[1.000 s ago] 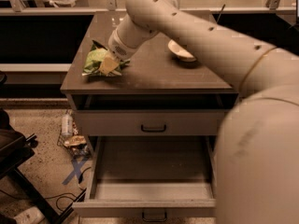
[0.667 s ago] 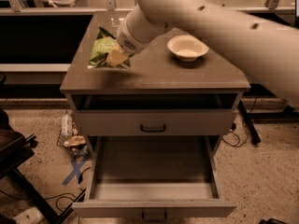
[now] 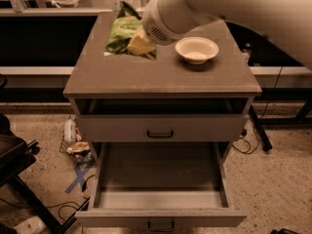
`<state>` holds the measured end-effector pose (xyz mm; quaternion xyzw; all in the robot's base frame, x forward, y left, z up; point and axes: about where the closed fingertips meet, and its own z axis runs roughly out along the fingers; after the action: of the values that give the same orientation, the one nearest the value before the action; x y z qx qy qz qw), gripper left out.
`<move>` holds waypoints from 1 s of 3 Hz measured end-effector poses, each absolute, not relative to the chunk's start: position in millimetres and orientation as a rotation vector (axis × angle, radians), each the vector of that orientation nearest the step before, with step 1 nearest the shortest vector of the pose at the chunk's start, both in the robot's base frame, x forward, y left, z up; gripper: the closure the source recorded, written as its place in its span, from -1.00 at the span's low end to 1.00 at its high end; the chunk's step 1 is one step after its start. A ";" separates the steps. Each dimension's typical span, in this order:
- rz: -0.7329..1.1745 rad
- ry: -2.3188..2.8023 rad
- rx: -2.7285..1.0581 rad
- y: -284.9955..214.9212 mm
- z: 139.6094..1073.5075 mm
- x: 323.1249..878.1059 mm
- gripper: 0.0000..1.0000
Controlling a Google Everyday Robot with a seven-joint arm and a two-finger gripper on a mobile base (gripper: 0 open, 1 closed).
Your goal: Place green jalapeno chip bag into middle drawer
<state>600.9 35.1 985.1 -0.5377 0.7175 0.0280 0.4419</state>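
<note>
Camera view, nearest me: the grey-tan middle drawer [image 3: 161, 172] stands pulled out at the foot of the cabinet, and just behind it is a matching shut drawer front [image 3: 122, 129] with a dark bar handle. Further back, on the grey-brown worktop [image 3: 161, 77], a white round bowl [image 3: 197, 49] sits right of centre. At the back left, my gripper [image 3: 139, 44] has its jaws closed on the right edge of the crumpled light-green jalapeno chip bag [image 3: 119, 33]; I cannot tell whether the bag touches the worktop.
</note>
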 end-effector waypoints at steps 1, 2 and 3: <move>0.124 1.871 -1.221 -7.2 966.2 588.9 1.00; 0.181 1.945 -1.139 -37.8 940.0 567.5 1.00; 0.235 2.013 -1.071 -60.3 909.4 535.8 1.00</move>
<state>535.8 -60.3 909.4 -0.4256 0.8002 0.0932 0.4122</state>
